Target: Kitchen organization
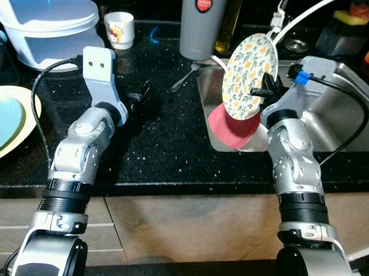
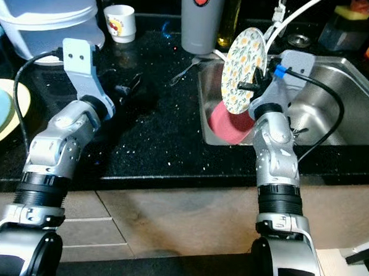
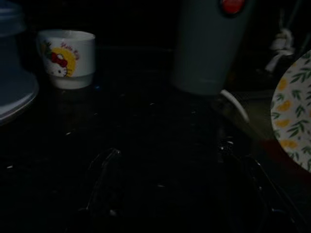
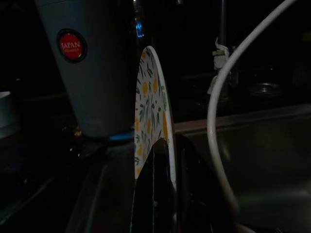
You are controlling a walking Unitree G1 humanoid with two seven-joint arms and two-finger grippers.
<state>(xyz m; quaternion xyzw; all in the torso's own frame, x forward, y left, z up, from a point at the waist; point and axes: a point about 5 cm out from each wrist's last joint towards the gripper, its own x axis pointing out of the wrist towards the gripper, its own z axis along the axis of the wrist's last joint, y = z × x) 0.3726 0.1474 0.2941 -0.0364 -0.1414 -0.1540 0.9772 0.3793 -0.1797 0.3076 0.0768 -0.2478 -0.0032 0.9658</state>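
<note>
Right gripper (image 1: 263, 91), centre-right of the frame: fingers clamped on the rim of the floral plate (image 1: 249, 76), held upright over the sink's (image 1: 334, 121) left edge, above a red bowl (image 1: 233, 128). Left gripper (image 1: 140, 97), centre-left: hovers over the black countertop (image 1: 165, 143); finger spread cannot be determined. Grey tumbler (image 1: 201, 22): upper centre, behind.

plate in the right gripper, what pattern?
White plate with yellow flowers and green leaves, held on edge by the right gripper. Best in left eye view.

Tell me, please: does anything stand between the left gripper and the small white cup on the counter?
Nothing visible does. The left gripper hovers over bare black counter, and the white cup stands beyond it near the plastic container, with open counter between them.
</note>
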